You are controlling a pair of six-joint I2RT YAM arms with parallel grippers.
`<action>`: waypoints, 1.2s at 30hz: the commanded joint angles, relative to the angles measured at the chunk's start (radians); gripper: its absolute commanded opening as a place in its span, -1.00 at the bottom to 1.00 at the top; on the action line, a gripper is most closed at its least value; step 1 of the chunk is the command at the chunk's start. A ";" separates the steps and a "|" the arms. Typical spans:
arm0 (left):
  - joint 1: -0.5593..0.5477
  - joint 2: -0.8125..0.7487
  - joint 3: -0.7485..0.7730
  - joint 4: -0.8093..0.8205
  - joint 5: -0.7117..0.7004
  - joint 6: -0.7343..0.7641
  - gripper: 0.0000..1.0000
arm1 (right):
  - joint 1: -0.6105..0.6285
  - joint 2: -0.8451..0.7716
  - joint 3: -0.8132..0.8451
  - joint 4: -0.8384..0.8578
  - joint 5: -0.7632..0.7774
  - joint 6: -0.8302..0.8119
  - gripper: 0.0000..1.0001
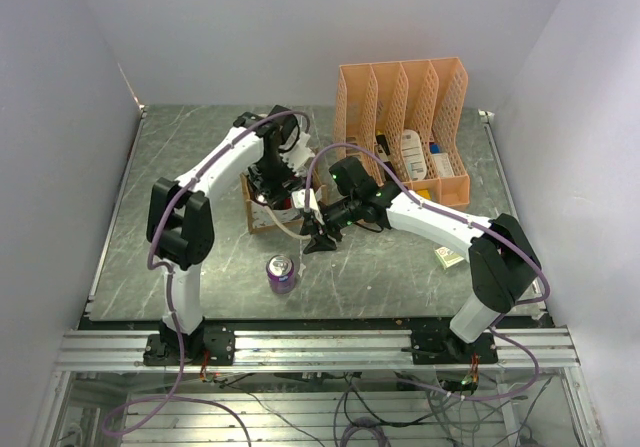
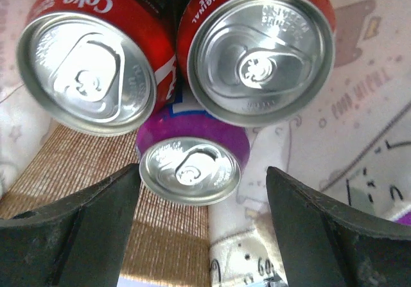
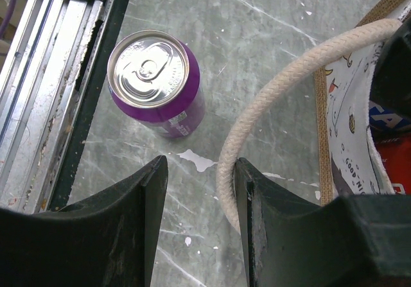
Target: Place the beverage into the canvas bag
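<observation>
The canvas bag (image 1: 256, 217) stands mid-table, brown-edged with printed off-white sides. My left gripper (image 1: 271, 189) reaches down into it. In the left wrist view the gripper (image 2: 202, 171) is open above a purple can (image 2: 192, 165) that stands inside the bag next to two red Coke cans (image 2: 257, 49). Another purple beverage can (image 1: 281, 272) stands upright on the table in front of the bag; it also shows in the right wrist view (image 3: 154, 81). My right gripper (image 3: 200, 165) is open, with the bag's cream rope handle (image 3: 257, 113) lying between its fingers against the right one.
An orange file organizer (image 1: 405, 117) with items in it stands at the back right. A small yellow-green packet (image 1: 449, 257) lies near the right arm. The metal rail (image 3: 38, 101) runs along the table's near edge, close to the loose can.
</observation>
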 commanded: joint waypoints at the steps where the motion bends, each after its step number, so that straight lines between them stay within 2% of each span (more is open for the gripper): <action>1: -0.011 -0.061 0.059 -0.069 -0.010 -0.008 0.76 | 0.008 0.013 0.015 -0.022 -0.005 -0.002 -0.08; 13: -0.012 -0.123 0.137 -0.060 0.033 -0.024 0.73 | 0.012 0.016 0.019 -0.021 -0.015 0.009 -0.08; 21: 0.000 -0.238 0.114 -0.001 -0.021 -0.049 0.72 | 0.015 0.004 0.021 -0.017 -0.012 0.015 -0.07; 26: 0.051 -0.363 0.016 0.069 -0.017 -0.065 0.73 | 0.014 -0.004 0.015 0.003 -0.027 0.038 -0.06; 32: 0.180 -0.534 -0.123 0.161 0.042 -0.089 0.80 | 0.010 0.003 0.020 0.028 -0.058 0.081 -0.06; 36: 0.228 -0.679 -0.238 0.234 0.058 -0.105 0.97 | -0.001 0.008 0.020 0.059 -0.079 0.134 -0.05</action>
